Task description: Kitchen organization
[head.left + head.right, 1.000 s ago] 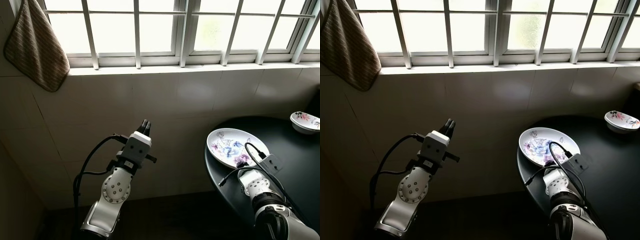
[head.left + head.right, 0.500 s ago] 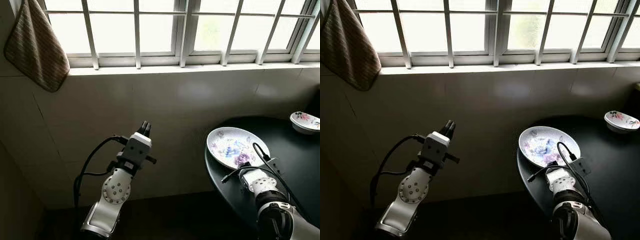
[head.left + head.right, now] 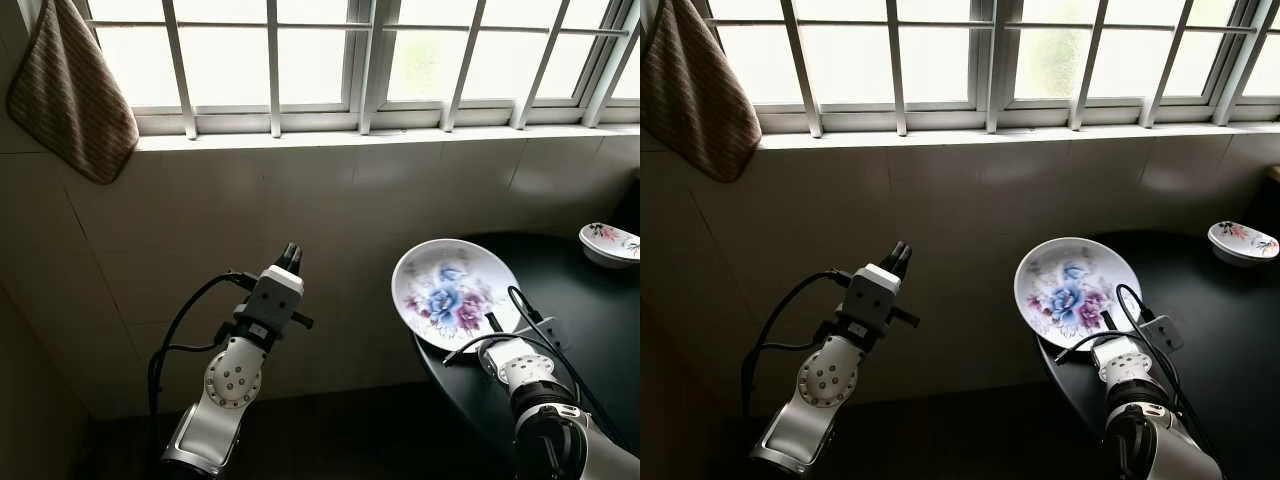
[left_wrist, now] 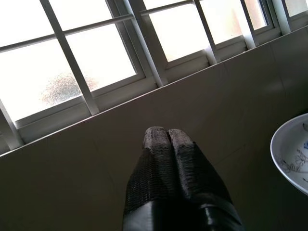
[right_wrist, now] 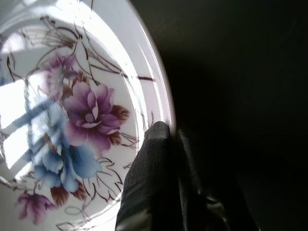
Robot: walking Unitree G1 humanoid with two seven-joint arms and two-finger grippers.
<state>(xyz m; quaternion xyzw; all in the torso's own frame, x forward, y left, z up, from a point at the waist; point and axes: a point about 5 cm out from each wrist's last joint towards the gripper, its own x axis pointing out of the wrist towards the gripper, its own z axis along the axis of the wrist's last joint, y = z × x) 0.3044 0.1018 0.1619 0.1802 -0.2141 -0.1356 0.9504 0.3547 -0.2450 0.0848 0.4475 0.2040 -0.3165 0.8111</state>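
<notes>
Both head views look forward and down from above at a pale tiled wall under a barred white-framed window [image 3: 360,70], sharing the same scene: the round black counter [image 3: 590,330] at 4 o'clock and the white flowered porcelain plate [image 3: 455,293] tilted at its edge. The left wrist view looks along the left pincer [image 4: 167,137] up at that window, the plate's rim [image 4: 291,151] at 4 o'clock. The right wrist view sits very close on the plate's painted face [image 5: 82,115], along the right pincer [image 5: 166,132].
</notes>
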